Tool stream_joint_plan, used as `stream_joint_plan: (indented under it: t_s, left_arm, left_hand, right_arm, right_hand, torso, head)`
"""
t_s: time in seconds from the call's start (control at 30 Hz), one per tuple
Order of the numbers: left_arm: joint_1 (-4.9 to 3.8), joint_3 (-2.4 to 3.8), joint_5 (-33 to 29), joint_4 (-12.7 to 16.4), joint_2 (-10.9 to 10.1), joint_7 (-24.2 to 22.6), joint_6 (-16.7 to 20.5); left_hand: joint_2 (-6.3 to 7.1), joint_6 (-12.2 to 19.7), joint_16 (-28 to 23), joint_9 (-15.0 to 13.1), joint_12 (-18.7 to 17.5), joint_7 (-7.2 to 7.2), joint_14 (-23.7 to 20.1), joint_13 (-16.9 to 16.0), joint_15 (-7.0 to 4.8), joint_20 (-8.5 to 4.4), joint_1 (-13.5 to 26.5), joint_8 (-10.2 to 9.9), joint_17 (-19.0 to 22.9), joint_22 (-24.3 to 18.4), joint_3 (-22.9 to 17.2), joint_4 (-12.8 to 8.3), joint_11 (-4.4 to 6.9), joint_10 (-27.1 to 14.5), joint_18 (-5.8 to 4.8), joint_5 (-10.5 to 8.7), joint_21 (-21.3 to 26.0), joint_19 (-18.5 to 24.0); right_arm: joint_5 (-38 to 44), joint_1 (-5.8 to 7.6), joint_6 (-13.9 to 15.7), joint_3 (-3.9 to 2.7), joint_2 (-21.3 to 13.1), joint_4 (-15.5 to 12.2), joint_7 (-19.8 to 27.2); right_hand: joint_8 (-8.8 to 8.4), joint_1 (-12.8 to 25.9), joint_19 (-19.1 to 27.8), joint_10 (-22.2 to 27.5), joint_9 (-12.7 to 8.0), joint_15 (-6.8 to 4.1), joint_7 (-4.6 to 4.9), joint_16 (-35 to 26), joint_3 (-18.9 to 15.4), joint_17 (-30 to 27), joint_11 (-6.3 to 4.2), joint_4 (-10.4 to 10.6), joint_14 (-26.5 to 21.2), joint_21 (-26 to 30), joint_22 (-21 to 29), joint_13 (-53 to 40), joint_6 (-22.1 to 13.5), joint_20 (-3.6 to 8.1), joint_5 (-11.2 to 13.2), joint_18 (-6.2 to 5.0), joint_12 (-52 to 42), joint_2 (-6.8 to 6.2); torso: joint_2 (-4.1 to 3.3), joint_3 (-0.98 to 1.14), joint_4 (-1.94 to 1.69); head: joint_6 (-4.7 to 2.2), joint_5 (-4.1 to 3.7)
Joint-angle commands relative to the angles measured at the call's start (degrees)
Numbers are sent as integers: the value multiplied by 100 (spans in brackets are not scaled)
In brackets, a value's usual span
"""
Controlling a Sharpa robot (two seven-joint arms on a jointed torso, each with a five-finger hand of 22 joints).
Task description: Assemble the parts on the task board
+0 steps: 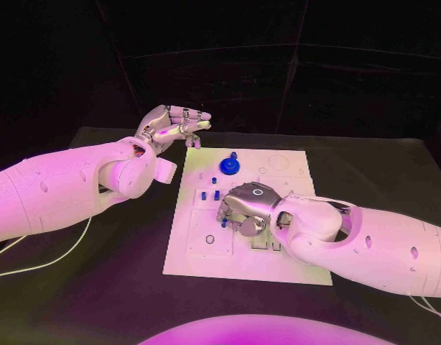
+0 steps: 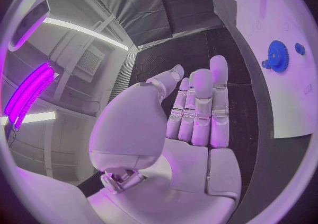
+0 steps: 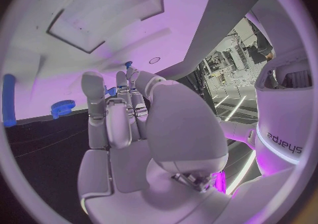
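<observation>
A: Where's the round blue toothed gear (image 1: pixel 229 167)?

B: On the far part of the white rectangular task board (image 1: pixel 243 253), beyond the right silver many-fingered hand (image 1: pixel 248 208) and apart from it.

A: What is that hand doing?

B: It lies over the board's middle, beside small blue upright pegs (image 1: pixel 212 195). Whether it pinches one, I cannot tell.

A: And the left silver hand (image 1: pixel 172 125)?

B: Off the board's far left corner, above the black table (image 1: pixel 107 287), fingers straight and close together, holding nothing.
</observation>
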State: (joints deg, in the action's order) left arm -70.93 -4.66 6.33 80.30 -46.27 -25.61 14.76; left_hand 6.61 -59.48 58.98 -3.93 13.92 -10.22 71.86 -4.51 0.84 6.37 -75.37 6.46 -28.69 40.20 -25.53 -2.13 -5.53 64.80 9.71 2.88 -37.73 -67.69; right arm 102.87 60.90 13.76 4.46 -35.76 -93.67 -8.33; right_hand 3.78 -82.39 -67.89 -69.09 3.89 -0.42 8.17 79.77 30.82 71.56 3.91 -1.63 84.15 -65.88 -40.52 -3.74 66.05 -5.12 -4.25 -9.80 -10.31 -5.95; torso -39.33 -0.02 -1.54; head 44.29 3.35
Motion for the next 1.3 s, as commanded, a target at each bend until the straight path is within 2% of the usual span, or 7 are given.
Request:
stream_joint_plan:
  t_s: [0.03,0.37,0.43,0.53,0.8,1.1,1.3]
  left_arm:
    - [-8,5,-23,9,2,3,-73]
    - [-9,5,-23,5,2,19,-78]
    - [-9,5,-23,4,2,21,-79]
    - [-9,5,-23,2,2,26,-80]
    - [-9,5,-23,-16,0,47,-83]
    - [-9,5,-23,-40,-8,64,-88]
    - [-8,4,-23,-56,-3,71,-94]
  left_hand:
    - [-42,34,-28,10,34,6,-36,-7,-5,17,35,-31,9,-5,24,-1,-18,-40,76,2,39,34]
    - [-42,34,-28,10,34,6,-36,-7,-5,17,35,-31,9,-5,24,-1,-18,-40,76,2,39,34]
    - [-42,34,-28,10,34,6,-36,-7,-5,17,35,-31,9,-5,24,-1,-18,-40,76,2,39,34]
    - [-42,34,-28,10,34,6,-36,-7,-5,17,35,-31,9,-5,24,-1,-18,-40,76,2,39,34]
    - [-42,34,-28,10,34,6,-36,-7,-5,17,35,-31,9,-5,24,-1,-18,-40,76,2,39,34]
    - [-46,42,-34,10,40,4,-42,-7,-4,18,34,-33,24,-11,32,-1,-20,-51,76,2,47,33]
    - [-46,42,-34,10,40,4,-42,-7,-4,18,34,-33,24,-11,32,-1,-20,-51,76,2,47,33]
  right_arm:
    - [91,1,-151,0,33,5,-20]
    - [113,-6,-258,6,38,24,-80]
    - [114,-6,-224,6,37,33,-100]
    - [115,-6,-135,8,35,45,-118]
    - [-4,-7,337,9,-50,-32,5]
    - [-426,13,712,-8,-705,-502,90]
    - [-829,211,730,-120,-1192,-664,-14]
  right_hand:
    - [18,44,-5,-16,5,-29,18,14,37,-7,20,-12,266,-31,9,-2,13,-2,-20,108,24,12]
    - [9,107,10,3,2,-20,27,18,26,-6,29,-17,265,-27,24,0,-5,-9,-22,107,40,-22]
    - [-37,225,78,275,-27,42,98,8,21,-27,98,6,254,33,136,28,-195,-39,-44,95,194,-91]
    - [-38,410,234,842,-35,175,214,-68,-25,-162,265,27,208,189,406,25,-569,-152,-72,60,454,-267]
    - [-31,535,340,1090,-25,204,205,-170,-230,-342,294,36,155,337,626,-4,-919,-223,-81,8,410,-390]
    - [-1,547,272,1058,-6,182,177,-154,-385,-333,265,43,167,315,573,-19,-961,-211,-148,20,252,-389]
    - [-3,555,247,918,-3,149,126,-152,-456,-346,217,65,171,317,572,-23,-927,-185,-107,20,97,-369]
  torso:
    - [1,0,-4]
    - [1,0,4]
    - [-1,1,4]
    - [-1,3,-3]
    - [0,5,4]
    - [5,1,9]
    - [5,11,11]
  head:
    - [11,8]
    - [22,8]
    - [17,8]
    - [14,5]
    - [0,2]
    - [-33,-21]
    - [-90,-74]
